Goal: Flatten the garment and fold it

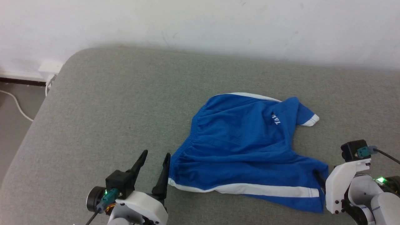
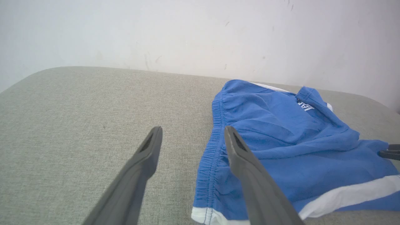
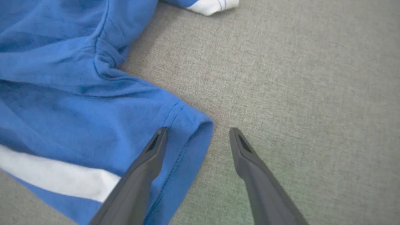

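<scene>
The garment (image 1: 247,147) is a pair of bright blue shorts with white side stripes, lying loosely spread on a grey padded surface (image 1: 125,103). White lettering shows on the far leg. My left gripper (image 1: 155,157) is open at the gathered waistband's near corner, and its right finger reaches over the waistband (image 2: 212,150) in the left wrist view, nothing gripped. In that view the garment (image 2: 281,137) lies to the right of the left gripper (image 2: 192,134). My right gripper (image 3: 198,132) is open at the near leg's hem (image 3: 187,125), one finger over the cloth, one over bare surface.
A white wall (image 1: 218,25) runs behind the padded surface. The surface's rounded left edge (image 1: 50,93) drops to a floor with a white cable (image 1: 15,106). Bare grey surface stretches left of the garment and behind it.
</scene>
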